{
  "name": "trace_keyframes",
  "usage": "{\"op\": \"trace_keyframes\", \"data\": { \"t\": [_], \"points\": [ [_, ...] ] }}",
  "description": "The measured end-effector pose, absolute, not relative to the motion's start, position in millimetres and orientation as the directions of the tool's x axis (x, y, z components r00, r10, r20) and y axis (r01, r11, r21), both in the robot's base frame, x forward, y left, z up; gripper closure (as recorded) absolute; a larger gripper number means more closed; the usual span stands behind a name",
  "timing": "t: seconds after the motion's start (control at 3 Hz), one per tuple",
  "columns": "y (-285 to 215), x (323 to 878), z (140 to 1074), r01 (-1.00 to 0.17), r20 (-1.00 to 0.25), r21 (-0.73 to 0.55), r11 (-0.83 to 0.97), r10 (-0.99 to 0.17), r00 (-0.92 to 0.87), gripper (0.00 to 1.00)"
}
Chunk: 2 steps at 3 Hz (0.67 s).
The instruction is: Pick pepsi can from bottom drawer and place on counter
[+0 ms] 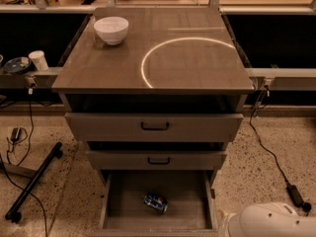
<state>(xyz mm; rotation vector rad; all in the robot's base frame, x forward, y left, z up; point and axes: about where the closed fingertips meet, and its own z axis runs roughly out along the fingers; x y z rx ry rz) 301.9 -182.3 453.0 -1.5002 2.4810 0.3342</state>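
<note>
Speckled floor (276, 147) surrounded the counter (197, 73), which bore a white bowl (111, 29). The open bottom drawer (128, 206) held the pepsi can (155, 202), lying on its side. Only the white arm (271, 222) showed; the gripper was out of view, its jaws open.

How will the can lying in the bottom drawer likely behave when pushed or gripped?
The can lies on its side in the flat-floored drawer, so a nudge would probably roll it. Its smooth round wall may slip in a loose grip. It is small, so likely light. The gripper is out of view; only the white arm shows, lower right.
</note>
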Motion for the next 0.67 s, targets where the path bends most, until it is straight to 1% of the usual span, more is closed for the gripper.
{"op": "trace_keyframes", "data": {
  "t": [0.33, 0.67],
  "points": [
    [-182.6, 312.4, 404.0, -0.863, -0.332, 0.032, 0.504, -0.809, -0.485, 0.0],
    [-182.3, 318.7, 400.3, -0.858, -0.337, 0.032, 0.513, -0.803, -0.492, 0.0]
  ]
}}
